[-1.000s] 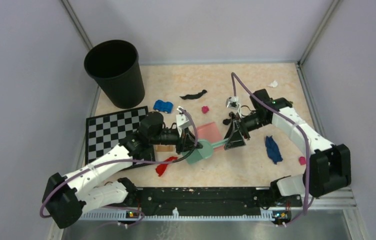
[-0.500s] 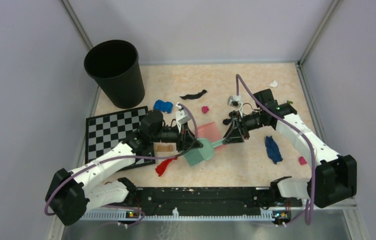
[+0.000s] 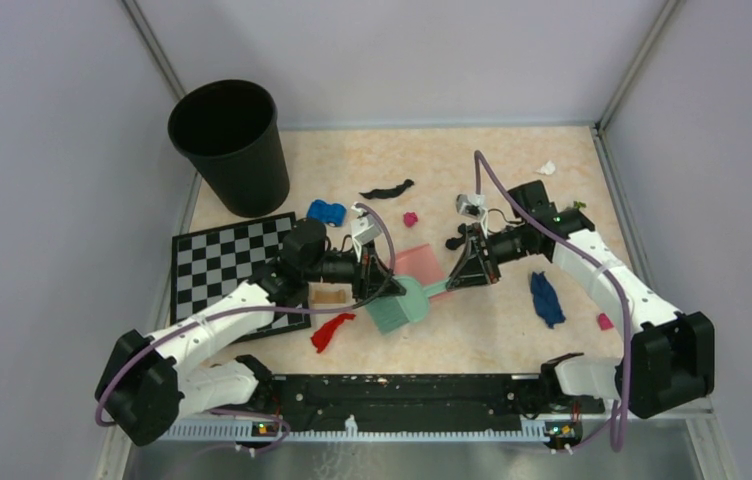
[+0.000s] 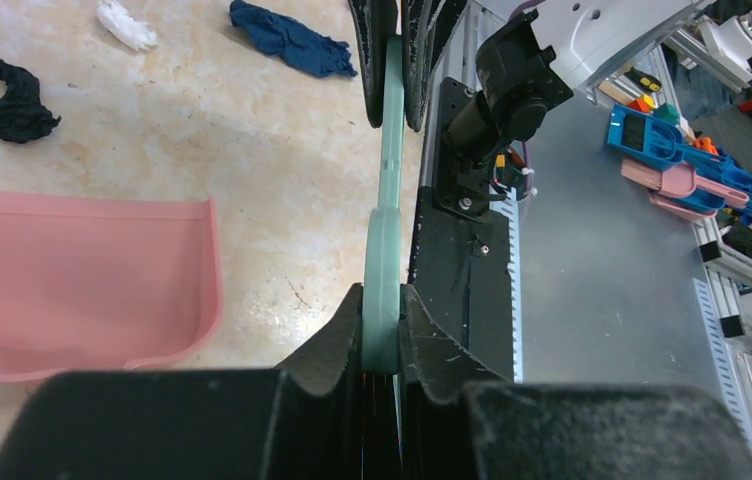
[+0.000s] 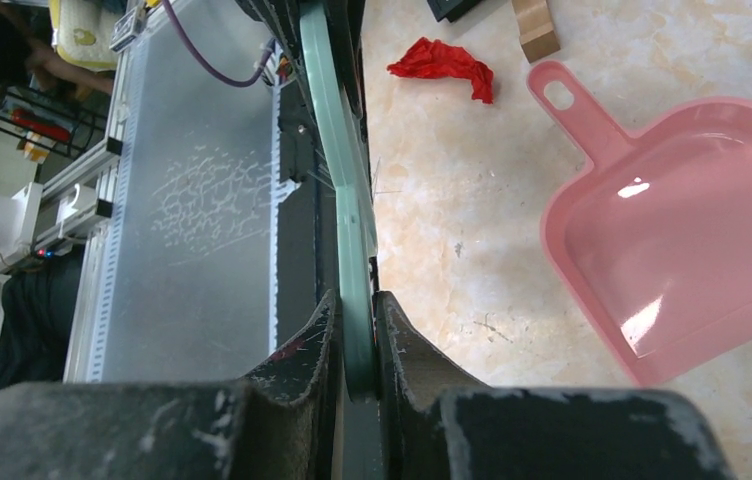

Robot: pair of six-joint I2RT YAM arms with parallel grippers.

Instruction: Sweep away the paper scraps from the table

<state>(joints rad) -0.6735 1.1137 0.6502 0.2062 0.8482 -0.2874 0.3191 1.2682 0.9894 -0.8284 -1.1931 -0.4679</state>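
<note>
Brush [image 3: 400,308]: green, held between the two arms near the middle of the table [image 3: 482,340], head toward the left arm and handle toward the right; we cannot tell whether its bristles touch the surface.
Left gripper [image 4: 380,300]: fingers pinched tight on the wider end of the brush, as our wrist view shows.
Right gripper [image 5: 356,300]: fingers closed on the thin handle, with no gap on either side.
Dustpan [image 3: 420,264]: pink, flat on the table just behind the brush; no scrap shows in it.
Scraps: all on the table, none gathered.
Near scraps: the red scrap [image 3: 332,330] lies by the left arm, near the brush head; the blue scrap [image 3: 546,298] and a magenta scrap [image 3: 604,321] lie by the right arm.
Far scraps: the black scrap [image 3: 388,189] and a second magenta scrap [image 3: 411,218] lie behind the dustpan; the white scrap [image 3: 547,168] sits near the far right corner.
Bin [image 3: 230,145]: black, upright at the far left corner; its inside is too dark for us to read.
Done: we judge only the tool pickup done, with two grips on one brush.
Remaining: nearly everything, in our view. One arm must let go of the brush and take the dustpan. Then every scrap has to be swept in and tipped out.
</note>
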